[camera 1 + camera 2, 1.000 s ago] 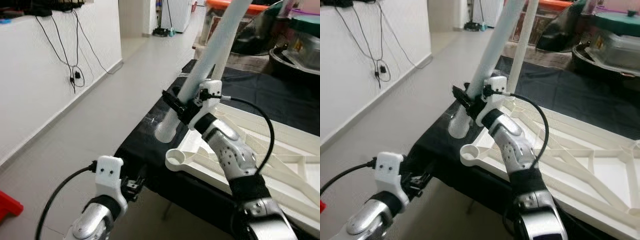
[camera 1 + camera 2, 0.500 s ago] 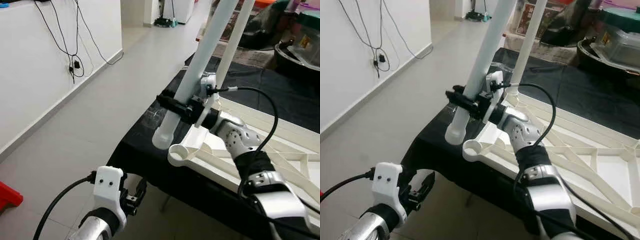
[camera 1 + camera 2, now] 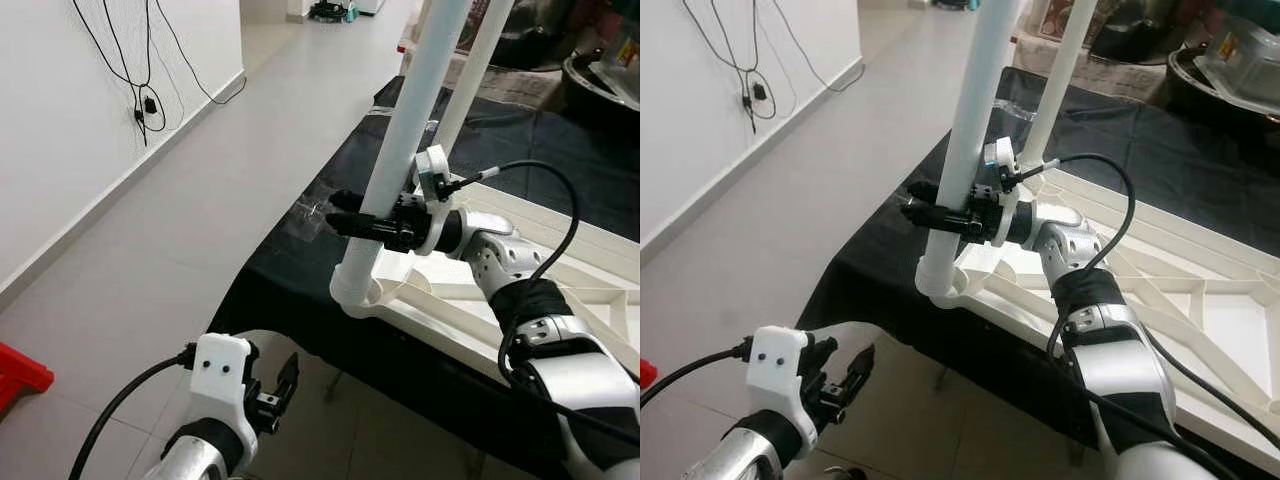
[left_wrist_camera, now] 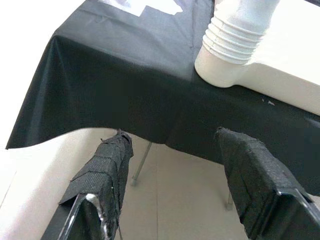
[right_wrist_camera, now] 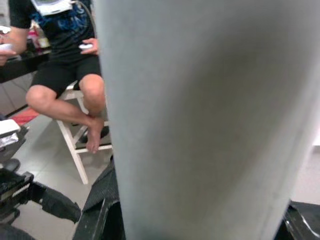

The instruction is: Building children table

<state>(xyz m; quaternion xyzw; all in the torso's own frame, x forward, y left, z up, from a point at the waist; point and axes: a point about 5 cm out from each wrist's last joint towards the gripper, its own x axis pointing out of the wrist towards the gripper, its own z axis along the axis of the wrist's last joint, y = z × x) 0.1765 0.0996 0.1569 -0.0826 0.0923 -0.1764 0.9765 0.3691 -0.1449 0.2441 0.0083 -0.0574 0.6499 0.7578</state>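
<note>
While my right gripper [image 3: 352,223] is clenched around the white table leg [image 3: 400,165], the leg stands nearly upright with its lower end held at the corner socket [image 3: 358,297] of the upturned white tabletop [image 3: 1200,300], which lies on the black-clothed table [image 3: 300,270]. My left gripper [image 4: 170,165] hangs low beside the table edge, fingers spread, holding nothing.

Silver arms, white wrist housings, looping black cables, right forearm [image 3: 530,305] black-banded, black jaws
</note>
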